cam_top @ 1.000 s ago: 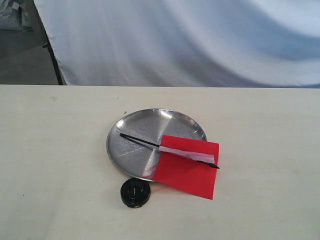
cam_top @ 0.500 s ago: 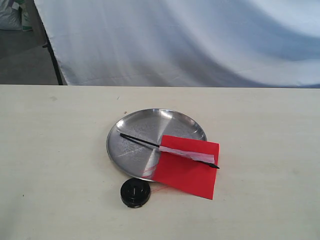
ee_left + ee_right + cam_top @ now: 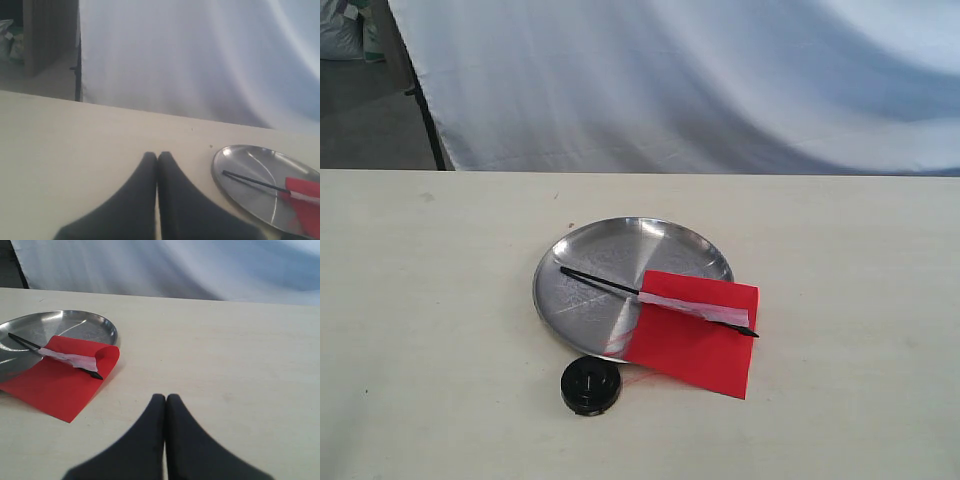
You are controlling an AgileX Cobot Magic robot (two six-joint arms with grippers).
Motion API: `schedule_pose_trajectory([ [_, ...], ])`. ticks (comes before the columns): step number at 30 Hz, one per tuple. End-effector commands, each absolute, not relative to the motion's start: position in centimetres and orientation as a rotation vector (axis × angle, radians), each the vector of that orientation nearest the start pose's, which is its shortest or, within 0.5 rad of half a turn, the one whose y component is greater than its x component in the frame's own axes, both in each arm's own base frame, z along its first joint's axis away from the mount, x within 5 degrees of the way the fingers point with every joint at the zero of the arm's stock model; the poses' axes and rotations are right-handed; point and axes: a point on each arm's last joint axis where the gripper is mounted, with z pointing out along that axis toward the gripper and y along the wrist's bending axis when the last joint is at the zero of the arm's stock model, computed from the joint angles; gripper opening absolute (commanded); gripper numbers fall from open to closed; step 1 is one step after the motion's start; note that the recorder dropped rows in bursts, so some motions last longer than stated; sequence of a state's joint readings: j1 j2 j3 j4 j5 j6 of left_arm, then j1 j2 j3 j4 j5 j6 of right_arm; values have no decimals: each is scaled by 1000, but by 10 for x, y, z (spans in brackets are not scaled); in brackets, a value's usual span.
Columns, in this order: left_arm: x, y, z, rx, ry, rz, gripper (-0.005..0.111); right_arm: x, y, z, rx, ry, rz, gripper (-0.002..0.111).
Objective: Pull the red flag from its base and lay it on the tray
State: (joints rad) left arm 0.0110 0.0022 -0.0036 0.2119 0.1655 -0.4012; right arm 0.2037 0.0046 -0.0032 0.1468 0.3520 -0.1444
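— Nothing has shifted on my screens in the last second: flag [image 3: 695,338], tray [image 3: 610,245] and base [image 3: 590,385] lie as they did.
— Where's the flag?
— Off the base, with its stick across the tray and its cloth spilling over the rim onto the table [image 3: 440,300]. I'd call the job done; next I only keep clear.
— Grippers?
— Left gripper [image 3: 158,156] and right gripper [image 3: 166,397] are pinched closed, empty, back from the tray. I count one flag, one tray, one base.

Pale table [image 3: 420,320] with steel tray [image 3: 570,300] and black base [image 3: 590,385]
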Motion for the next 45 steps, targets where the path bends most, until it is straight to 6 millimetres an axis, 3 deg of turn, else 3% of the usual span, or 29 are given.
schedule_pose_trajectory([
  [1, 56, 0, 195, -140, 1675, -115, 0, 51, 15, 182, -229, 1819, 187, 0],
  [12, 54, -2, 184, -123, 1800, -123, 0, 51, 15, 182, -229, 1819, 187, 0],
  [27, 54, -3, 184, -77, 1805, -105, 0, 51, 15, 182, -229, 1818, 187, 0],
  [45, 53, -3, 182, -141, 1824, -156, 0, 51, 15, 182, -229, 1818, 187, 0],
])
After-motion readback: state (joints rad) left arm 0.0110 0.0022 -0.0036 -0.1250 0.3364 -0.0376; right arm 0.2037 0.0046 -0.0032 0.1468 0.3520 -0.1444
